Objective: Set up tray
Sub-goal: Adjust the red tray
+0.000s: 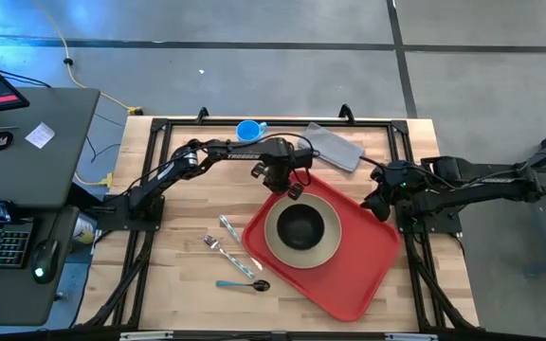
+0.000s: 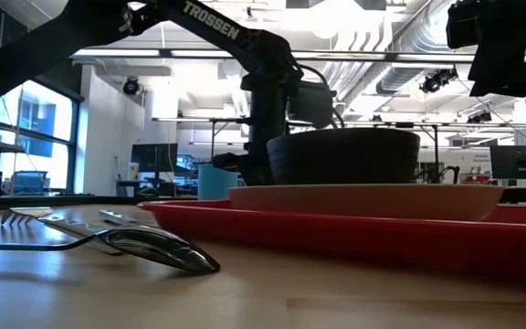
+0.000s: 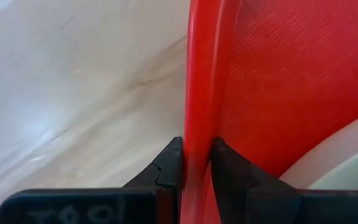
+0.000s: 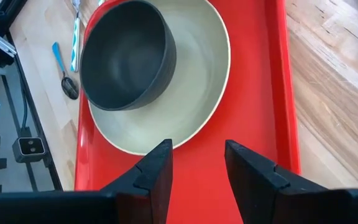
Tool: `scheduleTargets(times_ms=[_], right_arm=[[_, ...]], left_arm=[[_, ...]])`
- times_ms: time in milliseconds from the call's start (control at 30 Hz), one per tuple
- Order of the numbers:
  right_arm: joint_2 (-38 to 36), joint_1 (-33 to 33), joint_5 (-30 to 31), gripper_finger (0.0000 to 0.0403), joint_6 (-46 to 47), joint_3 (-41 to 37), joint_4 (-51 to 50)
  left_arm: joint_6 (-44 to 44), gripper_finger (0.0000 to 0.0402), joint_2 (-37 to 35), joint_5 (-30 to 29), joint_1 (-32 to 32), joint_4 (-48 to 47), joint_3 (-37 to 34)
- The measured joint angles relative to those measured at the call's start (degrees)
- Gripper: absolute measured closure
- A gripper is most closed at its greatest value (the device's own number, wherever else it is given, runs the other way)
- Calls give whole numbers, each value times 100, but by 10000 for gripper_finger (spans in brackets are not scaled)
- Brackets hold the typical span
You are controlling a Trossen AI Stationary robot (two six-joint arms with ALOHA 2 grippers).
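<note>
While the tray (image 1: 349, 270) lies skewed on the wooden counter (image 1: 183, 275), its far rim stands between the fingers of the left gripper (image 3: 196, 163), which pinch that raised edge from both sides. On the tray rests a beige plate (image 1: 328, 248) carrying a dark bowl (image 1: 300, 227). The right gripper (image 4: 197, 163) hovers above the tray's right-hand corner with its jaws apart and nothing between them.

Beside the tray's left edge lie a fork (image 1: 218, 246), a knife (image 1: 238, 242) and a blue-handled spoon (image 1: 243, 284). A blue cup (image 1: 248, 130) and a grey folded cloth (image 1: 335, 145) sit at the far edge of the counter.

Risks, as judged: the hold bears on a thin rim only, so a pull may slip off it. A lift at one edge would tilt the tray and let plate and bowl slide. A sweep leftward could push the tray into the cutlery lying close by.
</note>
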Motion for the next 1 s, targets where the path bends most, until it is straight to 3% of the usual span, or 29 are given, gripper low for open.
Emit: scheduleTargets(times_ms=[233, 533, 767, 1000], right_arm=[[0, -20, 704, 265, 522, 2, -168], [98, -787, 681, 265, 776, 2, -158], [290, -1283, 687, 265, 535, 2, -128], [504, -1630, 634, 265, 60, 2, 247]], left_arm=[[136, 310, 0, -2, -7, -397, 0], [59, 309, 2, -11, -7, -795, -11], [-525, 305, 8, -13, -15, -1099, -15], [-1404, 262, 26, -202, -17, -1450, -24]])
